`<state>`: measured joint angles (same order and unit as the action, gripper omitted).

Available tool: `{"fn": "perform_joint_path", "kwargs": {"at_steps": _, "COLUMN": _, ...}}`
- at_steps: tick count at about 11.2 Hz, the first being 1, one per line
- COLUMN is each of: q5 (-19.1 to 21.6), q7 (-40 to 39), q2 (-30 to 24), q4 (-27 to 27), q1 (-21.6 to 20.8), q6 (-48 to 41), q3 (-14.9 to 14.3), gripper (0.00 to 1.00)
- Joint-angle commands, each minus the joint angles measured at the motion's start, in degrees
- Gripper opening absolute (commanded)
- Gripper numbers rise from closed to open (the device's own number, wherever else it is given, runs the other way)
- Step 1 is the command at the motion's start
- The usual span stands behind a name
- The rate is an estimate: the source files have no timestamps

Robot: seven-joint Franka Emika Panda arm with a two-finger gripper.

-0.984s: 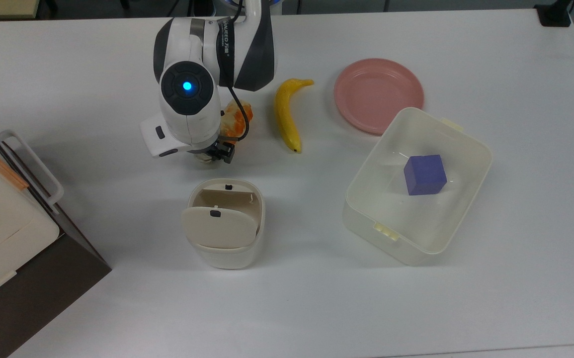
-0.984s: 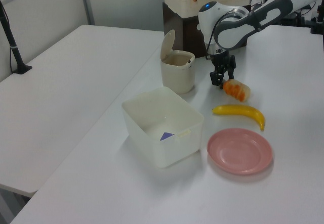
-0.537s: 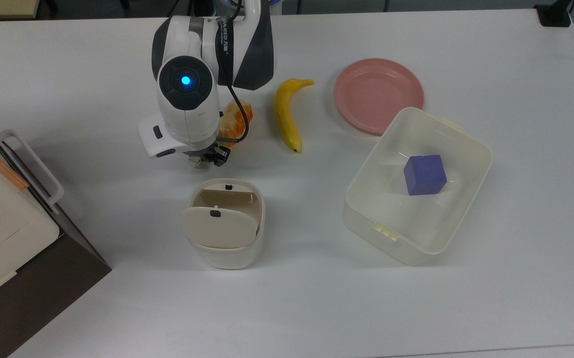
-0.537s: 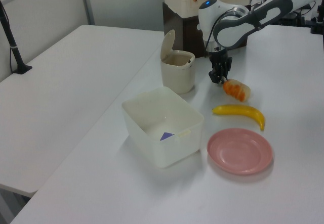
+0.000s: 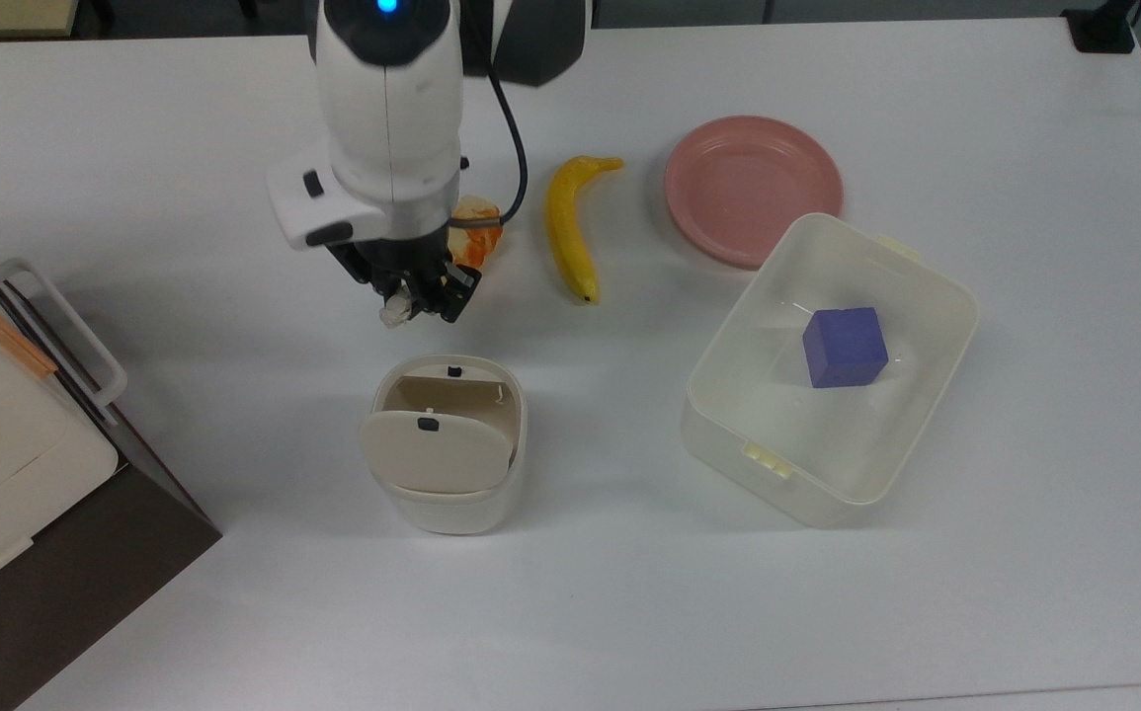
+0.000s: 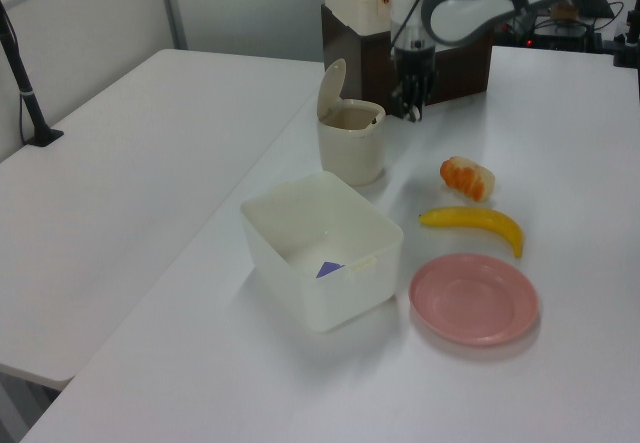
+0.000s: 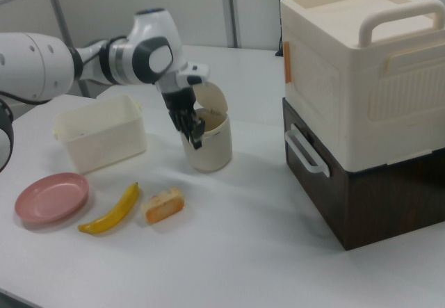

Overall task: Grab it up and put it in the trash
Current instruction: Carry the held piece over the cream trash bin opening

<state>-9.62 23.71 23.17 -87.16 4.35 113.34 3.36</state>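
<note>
Clutter sits close on my table (image 5: 135, 148): the white-and-orange food piece (image 5: 476, 237) lies just behind the gripper (image 5: 410, 304) in the top view, partly covered by the arm, with the banana (image 5: 570, 232) near it on the top view's right and the pink plate (image 5: 753, 188) beyond. The translucent tub (image 5: 728, 395) holds a purple cube (image 5: 845, 346) and stands well apart from the bin. A cream box on a dark cabinet (image 7: 361, 113) fills the right view's right side.

I see the fingers closed on the paper ball (image 5: 393, 315), which pokes out at their tips, lifted clear of the table. In the top view it hangs just short of the trash bin (image 5: 447, 444), on the side away from the raised beige lid (image 5: 437, 449); the bin's mouth is open. In the left view the gripper (image 6: 410, 108) hangs near the bin (image 6: 352, 143), above rim height.

Compared with half a second ago, the arm has risen a good deal: the wrist now reaches the top view's upper edge, and in the left view the gripper has left the food piece (image 6: 468, 178) and moved toward the bin.
</note>
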Motion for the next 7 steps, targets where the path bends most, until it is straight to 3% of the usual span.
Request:
{"fn": "perform_joint_path", "kwargs": {"at_steps": 1, "q5": -0.2, "q7": 3.3, "q2": 0.6, "q4": 4.8, "q1": -0.5, "q6": 3.5, "q3": 0.8, "gripper": 0.0}}
{"fn": "perform_joint_path", "kwargs": {"at_steps": 5, "q5": -1.9, "q7": 10.7, "q2": 3.2, "q4": 4.9, "q1": -1.9, "q6": 17.5, "q3": 1.0, "gripper": 0.0}}
{"fn": "perform_joint_path", "kwargs": {"at_steps": 7, "q5": -5.5, "q7": 13.7, "q2": 4.7, "q4": 5.0, "q1": -3.0, "q6": 21.3, "q3": 1.0, "gripper": 0.0}}
